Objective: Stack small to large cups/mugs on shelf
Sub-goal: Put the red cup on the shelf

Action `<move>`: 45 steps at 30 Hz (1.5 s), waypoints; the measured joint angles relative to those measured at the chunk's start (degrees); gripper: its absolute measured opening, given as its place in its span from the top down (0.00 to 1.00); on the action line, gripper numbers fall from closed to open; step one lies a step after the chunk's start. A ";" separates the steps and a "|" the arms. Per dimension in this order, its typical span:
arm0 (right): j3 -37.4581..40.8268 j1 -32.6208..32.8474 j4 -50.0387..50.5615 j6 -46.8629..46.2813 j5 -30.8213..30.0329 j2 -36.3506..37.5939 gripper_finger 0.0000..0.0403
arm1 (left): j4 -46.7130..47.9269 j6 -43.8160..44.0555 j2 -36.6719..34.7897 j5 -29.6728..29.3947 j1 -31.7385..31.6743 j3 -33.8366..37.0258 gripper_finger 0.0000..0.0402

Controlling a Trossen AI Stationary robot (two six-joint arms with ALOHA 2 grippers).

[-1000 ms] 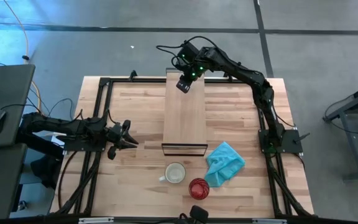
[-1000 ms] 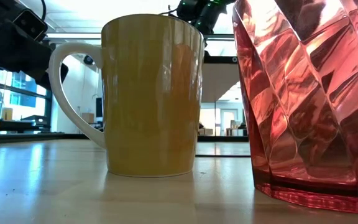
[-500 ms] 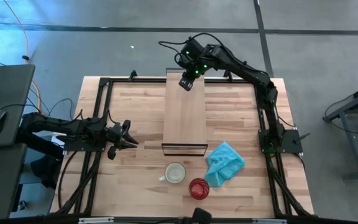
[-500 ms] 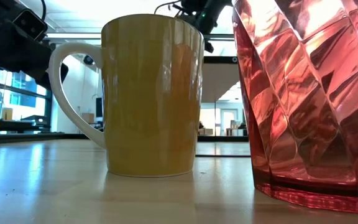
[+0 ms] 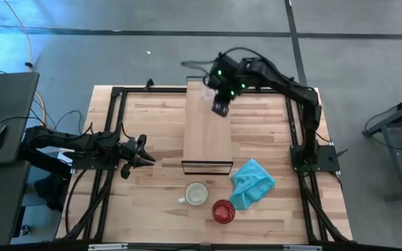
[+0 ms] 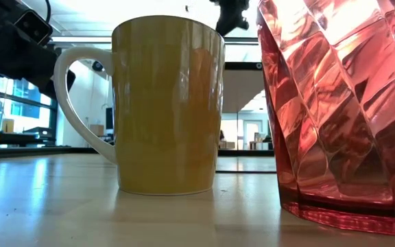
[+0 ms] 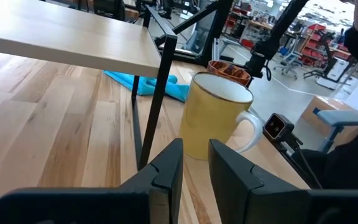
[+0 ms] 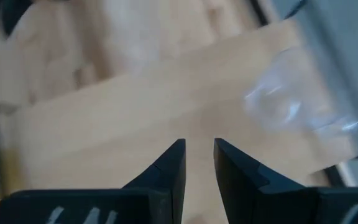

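Note:
The tiny clear glass [image 5: 206,93] stands upright on its base at the far end of the shelf [image 5: 209,132]; it also shows in the right wrist view [image 8: 291,112]. My right gripper [image 5: 220,108] [image 8: 197,155] hovers part open above the shelf, just near-side and right of the glass, touching nothing. The cream mug [image 5: 197,194] [image 6: 166,103] and the red cup [image 5: 222,210] [image 6: 341,110] stand on the tabletop near the near edge. My left gripper [image 5: 144,155] [image 7: 194,162] waits open, low over the table left of the shelf.
A teal cloth [image 5: 252,183] lies crumpled on the table right of the shelf's near end. The shelf's dark frame leg [image 7: 157,99] stands left of the mug [image 7: 216,118] in the left wrist view. Bare planks [image 5: 152,118] lie left of the shelf.
My right gripper has moved from over the shelf's far end toward the table's near and right sides, away from the clear glass. The glass now shows uncovered, standing on the shelf's far end. The left arm, mug and red cup have kept still.

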State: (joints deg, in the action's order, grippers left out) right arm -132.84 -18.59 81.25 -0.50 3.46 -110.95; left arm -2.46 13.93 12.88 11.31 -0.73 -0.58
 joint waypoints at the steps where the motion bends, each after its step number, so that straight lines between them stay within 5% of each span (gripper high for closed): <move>1: 0.00 1.09 1.57 -0.80 0.02 0.28 0.81 | 0.00 0.00 0.00 0.00 0.02 0.00 0.83; 7: 0.00 8.04 8.99 -4.10 -0.01 0.81 0.81 | 0.00 1.54 -0.01 0.10 0.00 0.00 0.83; 24: 0.00 27.96 8.74 -12.65 -0.17 4.65 0.81 | -6.09 6.14 -0.02 6.15 0.04 0.02 0.83; 45: 0.07 60.04 8.74 -38.65 -26.42 13.22 0.81 | -12.24 -0.46 0.00 10.12 0.00 0.02 0.83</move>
State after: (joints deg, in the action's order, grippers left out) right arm -132.76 41.45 89.99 -39.15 -22.96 -97.73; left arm -14.70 13.47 12.88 21.43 -0.73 -0.56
